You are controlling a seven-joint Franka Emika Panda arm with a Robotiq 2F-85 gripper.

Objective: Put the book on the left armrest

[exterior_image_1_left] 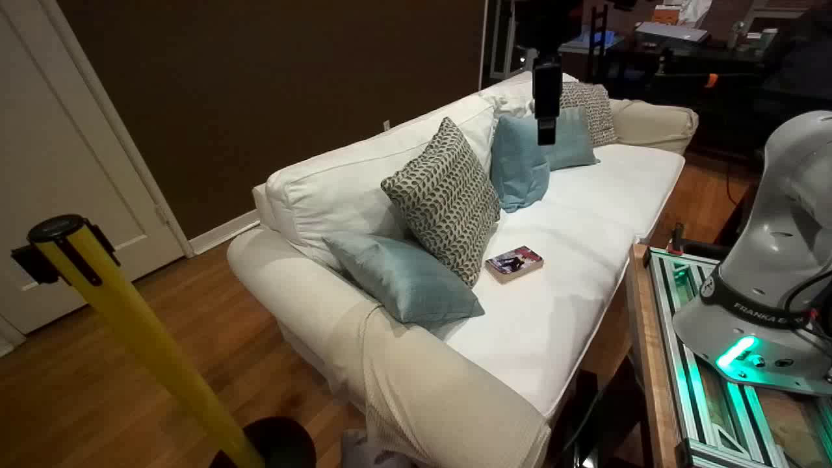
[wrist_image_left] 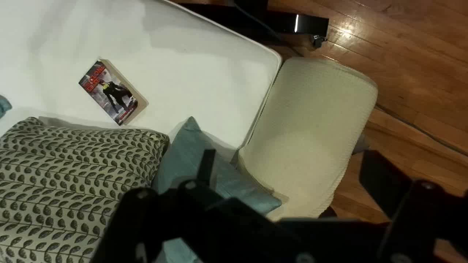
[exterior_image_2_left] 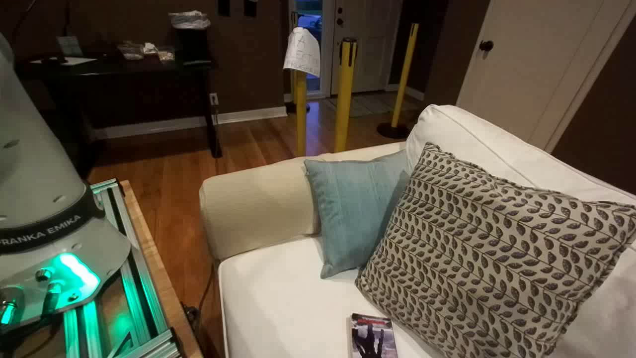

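Note:
The book (exterior_image_1_left: 515, 263) is a small paperback with a dark, red-marked cover, lying flat on the white sofa seat in front of the patterned grey cushion. It also shows at the bottom edge of an exterior view (exterior_image_2_left: 371, 339) and at the upper left of the wrist view (wrist_image_left: 109, 94). The left armrest (exterior_image_1_left: 448, 390) is the broad cream sofa arm, also in an exterior view (exterior_image_2_left: 263, 201) and in the wrist view (wrist_image_left: 310, 120). My gripper (wrist_image_left: 290, 160) is open and empty, high above the sofa, apart from the book. It also hangs in an exterior view (exterior_image_1_left: 547, 133).
A blue cushion (exterior_image_1_left: 406, 279) leans against the left armrest. The patterned grey cushion (exterior_image_1_left: 448, 195) stands against the backrest (exterior_image_1_left: 338, 188). More cushions (exterior_image_1_left: 520, 159) stand further along the sofa. A yellow post (exterior_image_1_left: 140, 338) stands outside the armrest. The robot's mount (exterior_image_1_left: 656, 364) faces the seat's front edge.

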